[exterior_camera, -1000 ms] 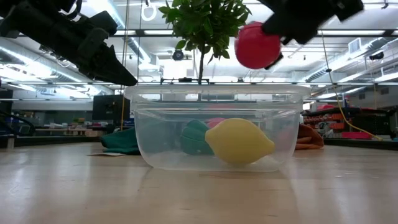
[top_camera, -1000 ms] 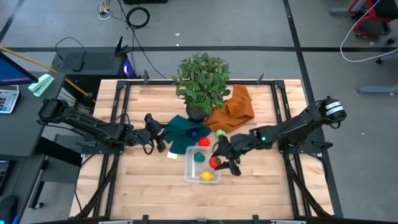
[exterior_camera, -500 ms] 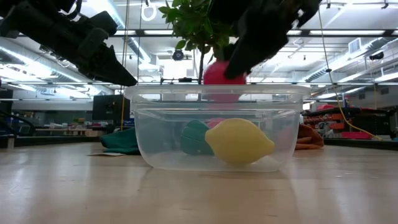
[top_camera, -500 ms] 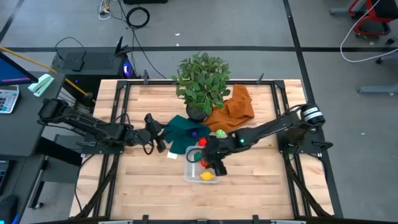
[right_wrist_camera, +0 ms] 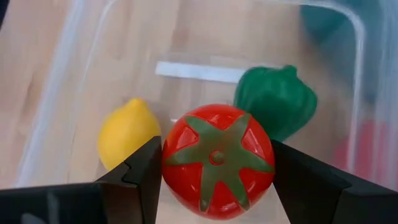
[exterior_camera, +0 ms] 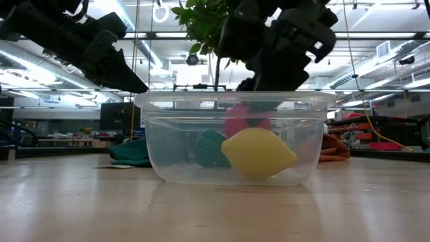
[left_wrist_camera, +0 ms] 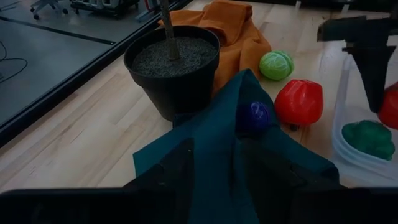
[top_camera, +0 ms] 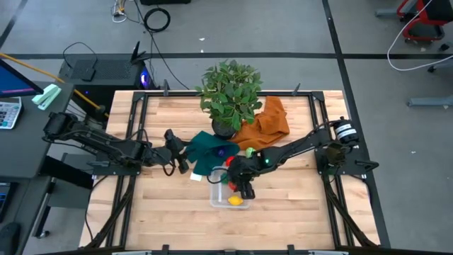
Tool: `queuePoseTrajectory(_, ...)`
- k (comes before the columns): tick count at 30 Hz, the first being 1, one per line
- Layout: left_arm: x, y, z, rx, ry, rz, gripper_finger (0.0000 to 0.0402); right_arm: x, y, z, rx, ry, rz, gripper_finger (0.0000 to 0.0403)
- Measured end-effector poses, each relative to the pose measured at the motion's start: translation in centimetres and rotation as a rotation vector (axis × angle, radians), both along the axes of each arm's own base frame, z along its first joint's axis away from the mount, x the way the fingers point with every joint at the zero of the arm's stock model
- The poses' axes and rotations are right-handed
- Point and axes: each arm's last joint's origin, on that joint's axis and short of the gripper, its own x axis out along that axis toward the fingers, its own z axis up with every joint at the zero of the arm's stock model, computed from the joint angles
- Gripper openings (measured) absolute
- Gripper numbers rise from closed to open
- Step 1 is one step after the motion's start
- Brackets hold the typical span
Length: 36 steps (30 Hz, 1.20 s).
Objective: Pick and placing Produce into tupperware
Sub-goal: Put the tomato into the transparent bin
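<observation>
Now my right gripper (right_wrist_camera: 216, 163) is clamped on one red plastic tomato with a green star top (right_wrist_camera: 217, 158), holding it down inside the clear rounded-square plastic tupperware (top_camera: 214, 193) near the table's middle. Two pieces already lie in it: one yellow lemon (right_wrist_camera: 127, 133) and one dark green pepper (right_wrist_camera: 276, 101). My left gripper (top_camera: 182, 159) waits half-parted over the one green cloth (left_wrist_camera: 214, 149), empty.

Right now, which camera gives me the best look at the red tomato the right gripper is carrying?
The right wrist view: the red tomato fills the frame between the right gripper fingers, above the clear plastic tupperware. The low view shows only a blurred pink shape through the wall, the left wrist a red sliver, and the high view a speck.
</observation>
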Motion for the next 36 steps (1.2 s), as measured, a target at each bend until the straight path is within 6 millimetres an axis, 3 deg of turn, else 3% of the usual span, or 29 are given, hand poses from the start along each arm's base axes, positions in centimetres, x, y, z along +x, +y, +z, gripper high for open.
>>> queuePoseTrajectory(8, 0.4, -0.9, 0.8, 0.019, -0.06, -0.133, 0.0127, 0.0, 0.0, 0.0, -0.002, 0.001, 0.0, 0.0213)
queuePoseTrajectory(18, 0.7, -3.2, 1.7, -0.066, -0.12, -0.588, 0.0112, 0.0, -0.1, 0.1, -0.009, -0.006, 0.002, 0.0213)
queuePoseTrajectory(36, 0.8, -3.6, 2.7, -0.015, -0.224, -0.628, 0.0112, -0.2, -0.3, 0.0, 0.002, 0.023, -0.017, 0.0213)
